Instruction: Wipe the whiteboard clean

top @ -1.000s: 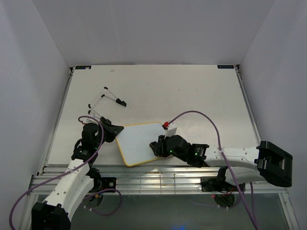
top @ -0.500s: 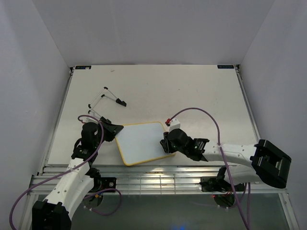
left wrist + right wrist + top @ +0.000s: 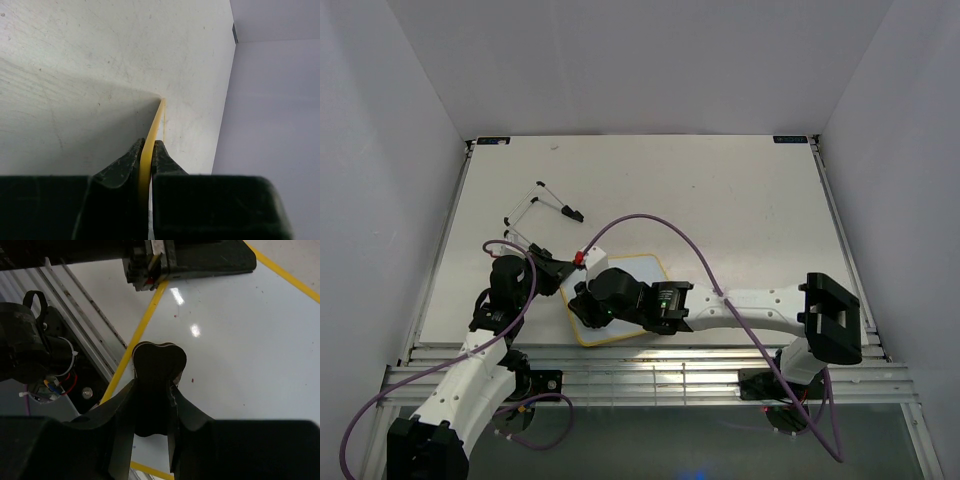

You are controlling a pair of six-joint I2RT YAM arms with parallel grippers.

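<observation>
The whiteboard (image 3: pixel 648 272), white with a thin yellow frame, lies near the table's front edge, its face bare but for tiny red specks (image 3: pixel 240 340). My left gripper (image 3: pixel 558 274) is shut on its left frame edge, seen as a yellow strip (image 3: pixel 156 122) between the left fingers (image 3: pixel 148 150). My right gripper (image 3: pixel 582 300) is over the board's left part, shut on a black eraser block (image 3: pixel 159 360) that presses on the white surface beside the yellow frame. The right gripper (image 3: pixel 153 388) is close to the left gripper (image 3: pixel 150 267).
A thin black wire-frame object (image 3: pixel 548 205) lies on the table behind the left arm. Metal rails (image 3: pixel 650 360) run along the front edge below the board. A purple cable (image 3: pixel 670 228) arches over the board from the right wrist.
My right gripper has swept left with the eraser, from the board's right edge to its left part. The left gripper and the board have not moved.
</observation>
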